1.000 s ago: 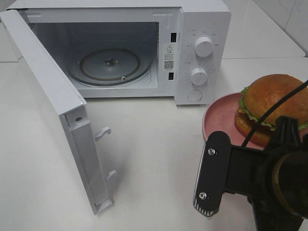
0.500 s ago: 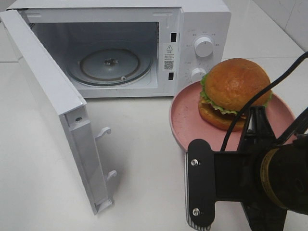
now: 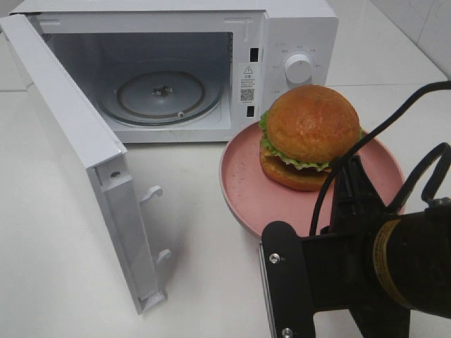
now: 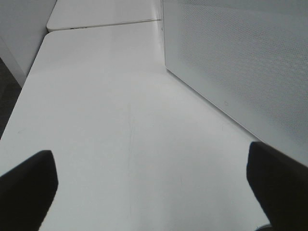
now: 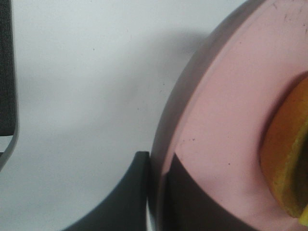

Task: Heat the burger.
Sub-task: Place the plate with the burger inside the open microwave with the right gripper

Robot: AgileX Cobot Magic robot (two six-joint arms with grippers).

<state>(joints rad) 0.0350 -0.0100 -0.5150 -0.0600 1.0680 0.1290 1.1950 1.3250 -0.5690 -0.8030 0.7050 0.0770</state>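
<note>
Burger [image 3: 310, 134]: round, with a glossy golden-brown bun, a frilly green lettuce edge, yellow cheese and a dark patty. It sits upright on the far half of the plate, outside the oven, in front of the control panel and to the right of the open cavity.
Plate [image 3: 246, 183]: wide, round and pink, gripped at its near rim. It casts a shadow on the worktop beside its left edge and hides the lower part of the control panel.
Right tool [image 5: 156, 192]: nearly closed, its dark fingers pinching the plate's rim, one above and one below.
Left tool [image 4: 154, 187]: spread fully apart and holding nothing. It hovers over bare worktop beside a white perforated panel [image 4: 240, 62] and does not show in the high view.
Microwave [image 3: 296, 28]: white and boxy, at the far side of the scene. Its door [image 3: 70, 141] is swung wide to the left, a clear glass turntable [image 3: 161, 95] lies bare inside, and one round white knob [image 3: 299, 69] shows above the burger.
Worktop [image 3: 204, 211]: plain white.
</note>
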